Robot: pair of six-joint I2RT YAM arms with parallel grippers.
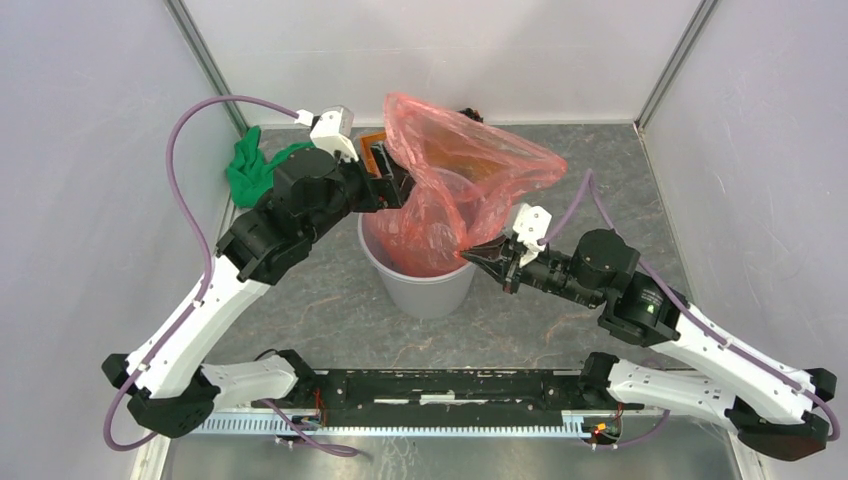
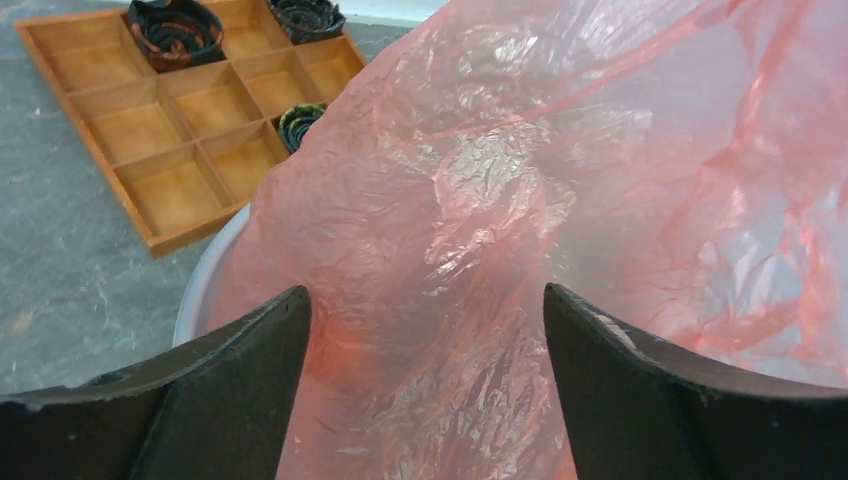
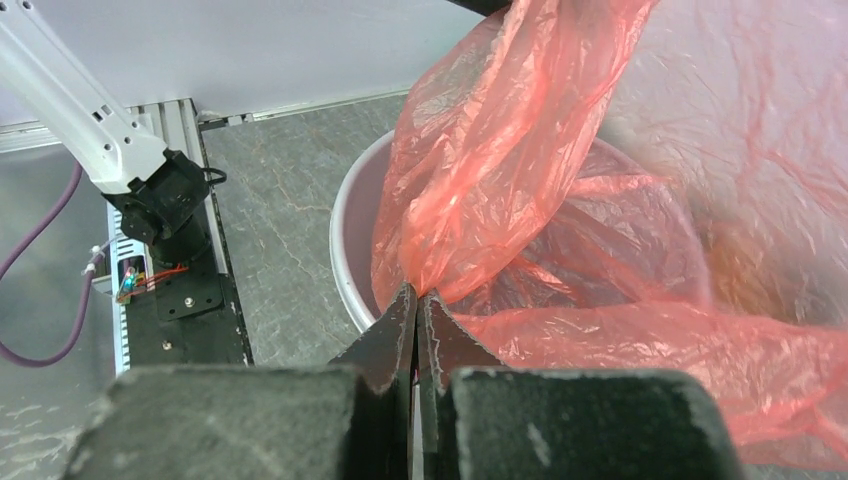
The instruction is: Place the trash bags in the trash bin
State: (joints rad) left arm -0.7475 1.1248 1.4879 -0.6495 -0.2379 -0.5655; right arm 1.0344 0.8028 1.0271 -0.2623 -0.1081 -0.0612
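From above, the red bag (image 1: 450, 190) hides the mouth of the grey bin (image 1: 425, 290) at centre; the left wrist view's upper edge crops the orange tray (image 2: 175, 195)

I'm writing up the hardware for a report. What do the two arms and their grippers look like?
Both the left arm and right arm have white shells on the long links and black joint housings. A purple cable runs along each, and a small white camera block sits at each wrist. The left gripper and right gripper have matte black, wedge-shaped fingers.
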